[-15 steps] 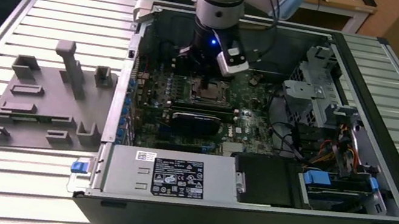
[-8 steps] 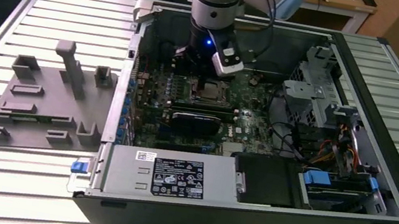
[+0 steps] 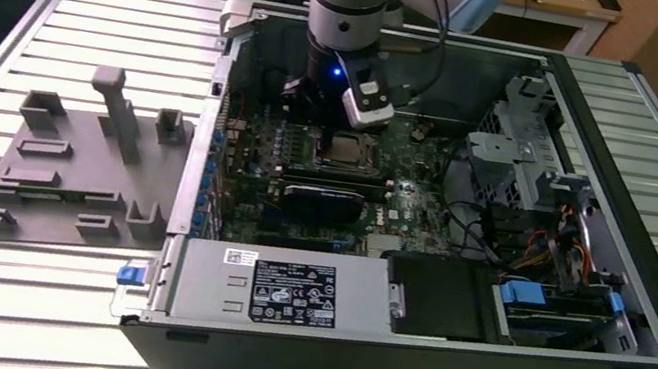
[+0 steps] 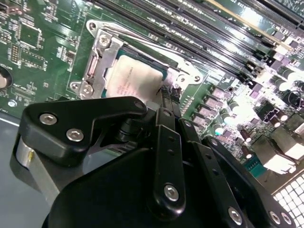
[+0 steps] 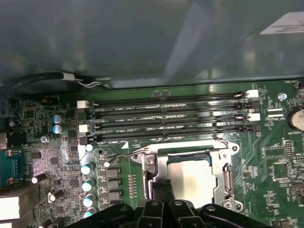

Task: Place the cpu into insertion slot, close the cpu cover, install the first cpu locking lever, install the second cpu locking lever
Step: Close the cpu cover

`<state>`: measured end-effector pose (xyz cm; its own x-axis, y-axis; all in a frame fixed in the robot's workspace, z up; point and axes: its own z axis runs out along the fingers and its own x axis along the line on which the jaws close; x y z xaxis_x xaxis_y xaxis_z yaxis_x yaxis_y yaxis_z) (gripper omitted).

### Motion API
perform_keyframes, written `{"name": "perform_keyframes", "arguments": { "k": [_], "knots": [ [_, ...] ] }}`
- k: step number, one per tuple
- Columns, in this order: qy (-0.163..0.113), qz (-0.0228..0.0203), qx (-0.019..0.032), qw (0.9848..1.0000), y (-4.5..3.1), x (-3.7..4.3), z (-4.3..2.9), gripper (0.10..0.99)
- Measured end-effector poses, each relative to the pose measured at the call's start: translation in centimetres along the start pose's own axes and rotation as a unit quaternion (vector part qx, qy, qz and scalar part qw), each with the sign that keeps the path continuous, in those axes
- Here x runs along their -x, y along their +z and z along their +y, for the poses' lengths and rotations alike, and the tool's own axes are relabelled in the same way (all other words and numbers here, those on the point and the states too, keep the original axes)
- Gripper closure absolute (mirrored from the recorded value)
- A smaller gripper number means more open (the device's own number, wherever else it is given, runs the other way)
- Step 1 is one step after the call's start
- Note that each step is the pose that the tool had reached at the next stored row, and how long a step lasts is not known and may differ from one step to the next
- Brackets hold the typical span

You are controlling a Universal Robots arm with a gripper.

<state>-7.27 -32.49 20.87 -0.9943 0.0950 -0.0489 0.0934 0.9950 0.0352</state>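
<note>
The cpu [image 4: 133, 80] lies flat in the insertion slot [image 5: 186, 151] on the green board, silver top up; it also shows in the first wrist view [image 5: 194, 176] and the exterior view [image 3: 342, 151]. The cpu cover [image 4: 100, 57] lies down around the chip as a silver frame [image 5: 224, 172]. My gripper [image 4: 166, 97] hangs just over the socket's edge, fingers [image 5: 161, 187] pressed together with nothing between them. A thin wire lever [image 5: 114, 156] sticks out beside the socket. In the exterior view the gripper [image 3: 339, 127] reaches down into the open case.
Long memory slots [image 5: 171, 116] run beside the socket. A black card [image 3: 326, 202] lies in front of it, with a power supply [image 3: 270, 291] and drive cage [image 3: 535, 170] inside the case. A grey fixture [image 3: 75, 165] sits on the slatted table at the exterior view's left.
</note>
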Motion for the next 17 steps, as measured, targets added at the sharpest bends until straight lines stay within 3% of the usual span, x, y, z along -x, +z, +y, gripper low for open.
{"name": "perform_keyframes", "arguments": {
  "k": [17],
  "knots": [
    [0.004, -0.0003, -0.0001, 1.0, 0.95, -0.49, -0.07, 0.98]
  ]
}}
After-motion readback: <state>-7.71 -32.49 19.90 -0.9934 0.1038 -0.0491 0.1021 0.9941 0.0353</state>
